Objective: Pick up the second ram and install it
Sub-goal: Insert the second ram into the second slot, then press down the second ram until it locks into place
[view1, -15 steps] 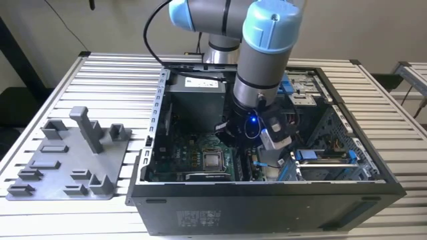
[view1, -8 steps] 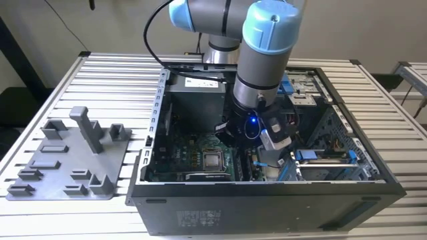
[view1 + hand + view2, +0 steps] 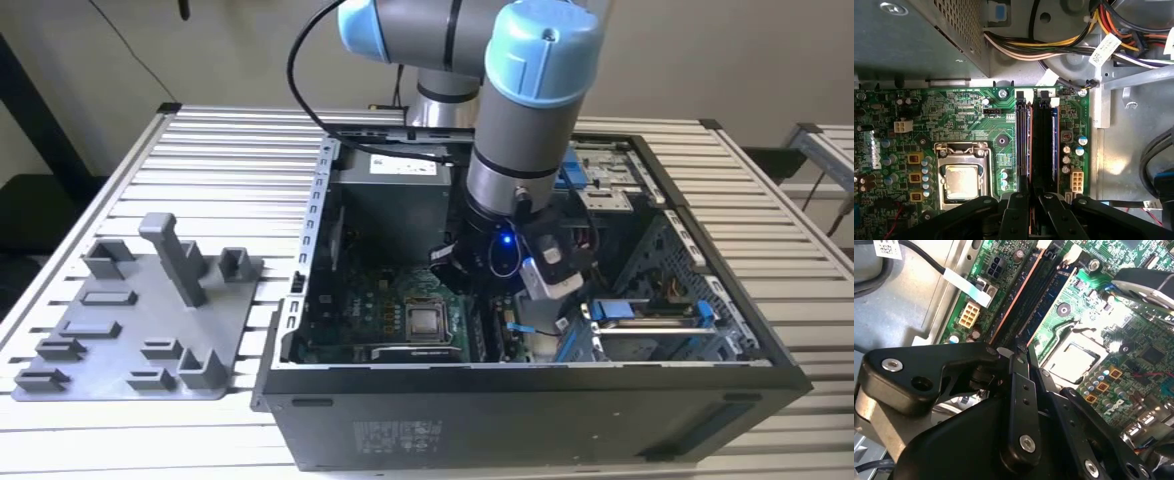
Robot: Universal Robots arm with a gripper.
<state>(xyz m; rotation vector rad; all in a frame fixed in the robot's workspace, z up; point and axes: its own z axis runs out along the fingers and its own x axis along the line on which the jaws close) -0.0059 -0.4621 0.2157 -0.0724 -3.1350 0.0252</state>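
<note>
The second ram (image 3: 1025,145) is a long dark stick with a copper-coloured edge. It stands on edge in the row of memory slots on the green motherboard (image 3: 969,115). In both wrist views one of its ends runs in between my black fingers. My gripper (image 3: 1030,197) is shut on that end. In the second wrist view the ram (image 3: 1021,300) stretches away from my gripper (image 3: 1021,351) along the slots. A second stick with a blue edge (image 3: 1054,145) stands in a slot beside it. In the exterior view my arm (image 3: 514,190) reaches down into the open computer case (image 3: 534,410).
The processor socket (image 3: 961,180) lies close beside the slots. A metal power supply box (image 3: 919,35) and a bundle of coloured cables (image 3: 1054,45) are past the slots' far end. A grey fixture tray (image 3: 134,320) sits at the exterior view's left, and blue drive brackets (image 3: 654,315) stand inside the case.
</note>
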